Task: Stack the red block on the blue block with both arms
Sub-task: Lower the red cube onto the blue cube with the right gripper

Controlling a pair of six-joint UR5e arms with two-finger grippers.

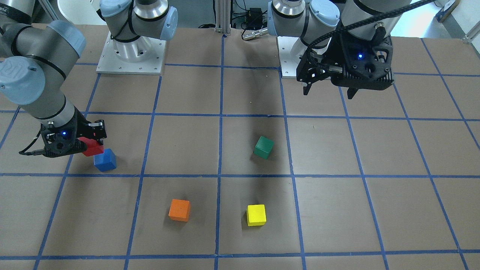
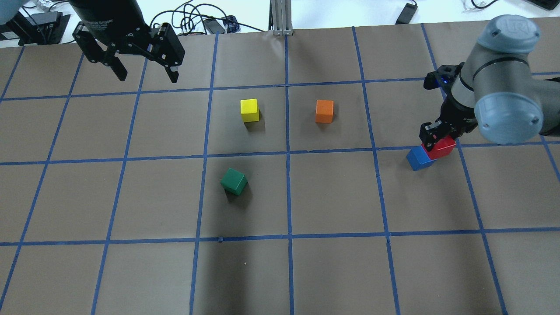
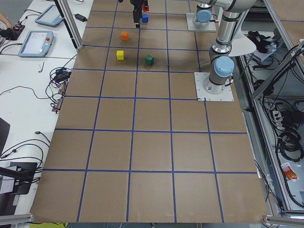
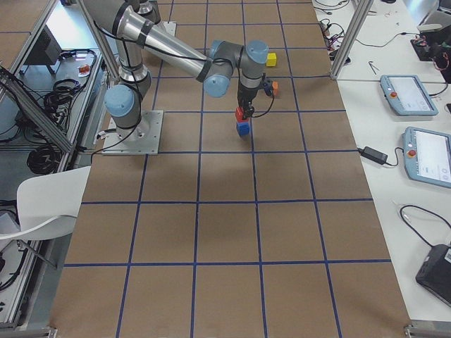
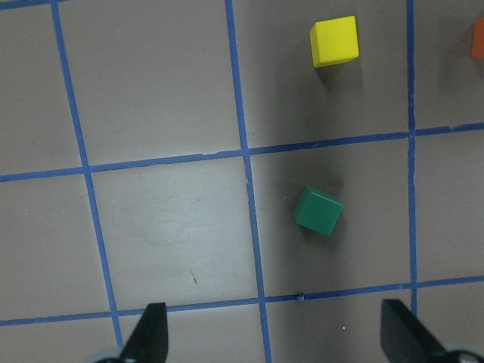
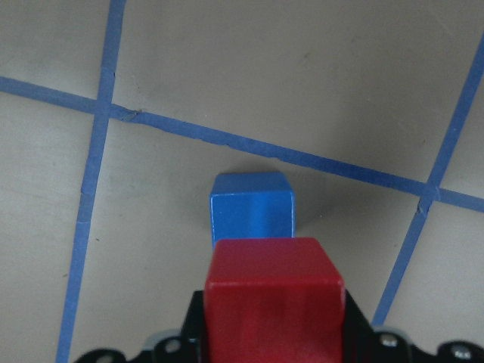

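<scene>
My right hand (image 1: 93,139) clenches the red block (image 1: 92,148), covering the near edge of the blue block (image 1: 105,160); I can't make out whether they touch. My left hand (image 2: 148,77) hangs released, well apart.

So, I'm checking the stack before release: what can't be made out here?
Whether red block rests on blue block: right wrist view, red hides blue's near edge.
Right gripper fingertips: same view, behind the red block.
Orange block: left wrist view, cut by the right edge.
Both side views: blocks too small.

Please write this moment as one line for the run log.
right claw: shut on red block | red block: held over blue block | left claw: open, empty
</scene>
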